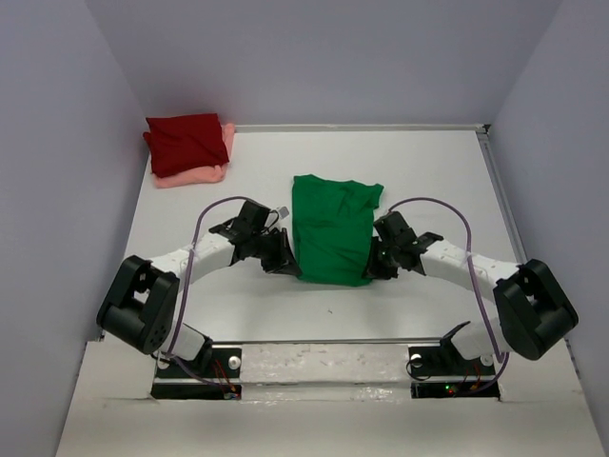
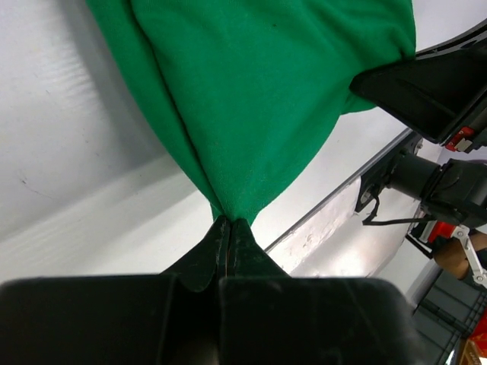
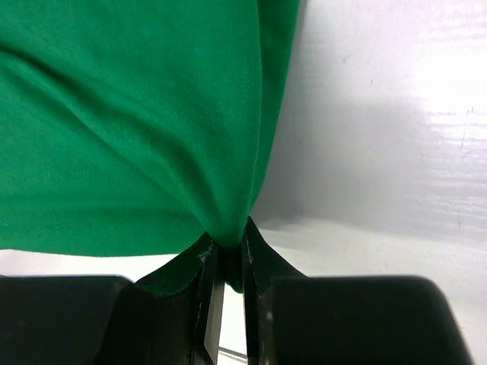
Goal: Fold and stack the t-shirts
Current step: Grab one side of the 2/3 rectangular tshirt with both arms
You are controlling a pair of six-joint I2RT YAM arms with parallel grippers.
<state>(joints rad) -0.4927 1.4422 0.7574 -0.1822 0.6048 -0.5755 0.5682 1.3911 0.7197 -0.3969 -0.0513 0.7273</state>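
Note:
A bright green t-shirt (image 1: 331, 228) lies partly folded in the middle of the table. My left gripper (image 1: 289, 267) is shut on its near left corner; the left wrist view shows green cloth (image 2: 259, 99) pinched at the fingertips (image 2: 242, 228). My right gripper (image 1: 369, 268) is shut on the near right corner, with a bunch of green cloth (image 3: 129, 122) between its jaws. A dark red t-shirt (image 1: 186, 141) lies folded on top of a salmon pink t-shirt (image 1: 195, 175) at the far left corner.
Grey walls close in the table (image 1: 428, 181) on the left, back and right. A raised rail (image 1: 500, 190) runs along the right edge. The arm bases (image 1: 324, 367) stand at the near edge.

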